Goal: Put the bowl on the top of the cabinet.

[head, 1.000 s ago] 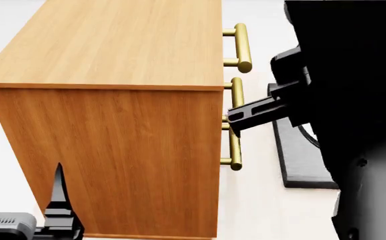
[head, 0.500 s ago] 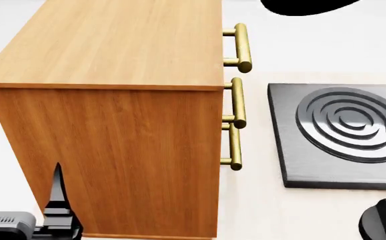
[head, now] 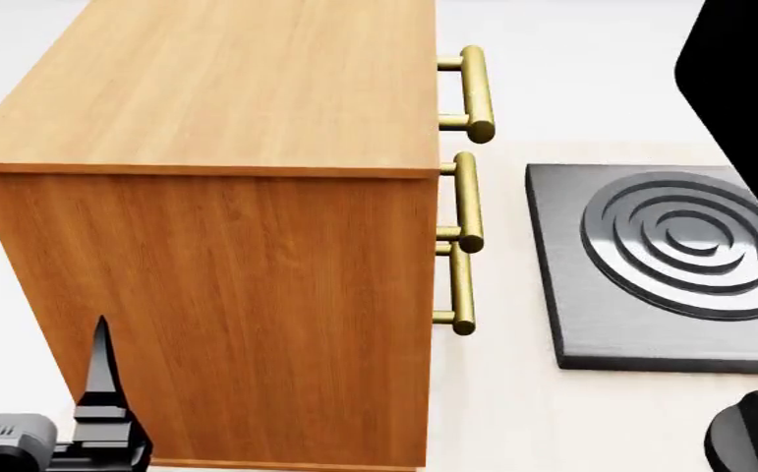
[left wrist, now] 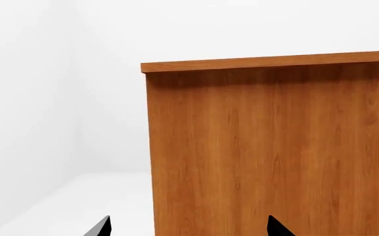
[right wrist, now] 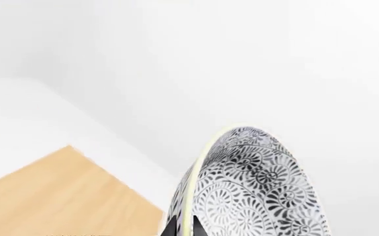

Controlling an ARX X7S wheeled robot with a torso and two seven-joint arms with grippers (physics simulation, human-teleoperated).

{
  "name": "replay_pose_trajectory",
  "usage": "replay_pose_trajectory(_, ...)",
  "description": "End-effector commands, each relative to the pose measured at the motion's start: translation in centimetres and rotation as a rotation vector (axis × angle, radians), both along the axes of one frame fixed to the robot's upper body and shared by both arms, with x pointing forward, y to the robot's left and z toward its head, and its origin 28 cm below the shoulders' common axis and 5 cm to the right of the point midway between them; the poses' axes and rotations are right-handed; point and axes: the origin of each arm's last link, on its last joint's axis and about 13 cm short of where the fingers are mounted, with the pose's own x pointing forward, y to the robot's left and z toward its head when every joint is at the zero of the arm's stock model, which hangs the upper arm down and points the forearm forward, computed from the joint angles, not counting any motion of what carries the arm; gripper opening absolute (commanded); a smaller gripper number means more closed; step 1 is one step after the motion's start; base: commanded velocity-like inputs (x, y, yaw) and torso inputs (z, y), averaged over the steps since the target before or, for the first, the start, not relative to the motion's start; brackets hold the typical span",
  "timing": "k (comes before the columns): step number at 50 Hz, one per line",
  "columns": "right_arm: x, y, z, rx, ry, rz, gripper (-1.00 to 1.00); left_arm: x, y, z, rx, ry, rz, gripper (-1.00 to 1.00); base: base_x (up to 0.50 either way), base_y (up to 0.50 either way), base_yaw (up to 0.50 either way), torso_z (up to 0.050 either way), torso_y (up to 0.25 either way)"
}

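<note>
The bowl (right wrist: pixel 251 189) is off the counter and carried high by the right gripper (right wrist: pixel 184 227), whose dark fingertips show pinched over the rim at the bottom of the right wrist view, so it is closed on the bowl's edge with the bowl hanging nearly on its side. Behind it in that view a corner of the cabinet (head: pixel 221 197) top shows lower and off to one side, which suggests the bowl is above the level of the top but not yet over it. In the head view the bowl itself cannot be seen; only a black mass of the right arm (head: pixel 746 98) fills the upper right corner, above the dark grey plate with raised rings (head: pixel 668 265) that lies beside the cabinet's brass handles (head: pixel 464 206). The left gripper (left wrist: pixel 186 228) waits low against the cabinet's side panel, its two finger tips spread apart and holding nothing. To do this step well, the right arm should probably travel sideways across the handles while keeping its height, stop over the middle of the lighter wood top and well in from the edges, turn the wrist until the bowl's foot faces down, lower until it rests flat, and only then let go.
</note>
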Motion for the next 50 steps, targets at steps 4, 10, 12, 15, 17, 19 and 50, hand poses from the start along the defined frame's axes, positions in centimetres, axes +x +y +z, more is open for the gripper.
replay_pose_trajectory(4,0.5,1.9,-1.7,-0.054,-0.003,0.031,-1.0,0.0,0.1,0.0,-0.002,0.0,0.001,1.0,0.0,0.0,0.0,0.0,0.0)
replay_pose_trajectory(10,0.7,2.3,-2.6,-0.072,0.013,0.042,-1.0,0.0,0.1,-0.1,-0.003,-0.001,0.0,1.0,0.0,0.0,0.0,0.0,0.002)
replay_pose_trajectory(12,1.0,2.3,-3.1,-0.078,0.02,0.041,-1.0,0.0,0.1,-0.1,-0.003,-0.001,0.0,1.0,0.0,0.0,0.0,0.0,0.0)
replay_pose_trajectory(15,1.2,2.3,-3.3,-0.08,0.027,0.04,-1.0,0.0,0.1,-0.1,-0.003,0.0,0.0,1.0,0.0,0.0,0.0,0.0,0.0)
replay_pose_trajectory(17,1.4,2.2,-3.5,-0.082,0.032,0.038,-1.0,0.1,0.1,-0.1,-0.002,0.002,-0.001,1.0,0.0,0.0,0.0,0.0,0.0)
replay_pose_trajectory(19,1.5,2.2,-3.8,-0.087,0.036,0.036,-1.0,0.1,0.1,-0.1,-0.002,0.001,-0.001,1.0,0.0,0.0,0.0,0.0,0.0)
replay_pose_trajectory(50,3.6,1.9,-7.0,-0.118,0.1,0.016,-1.0,0.0,0.1,-0.2,-0.003,0.003,0.001,1.0,0.0,0.0,0.0,0.0,0.001)
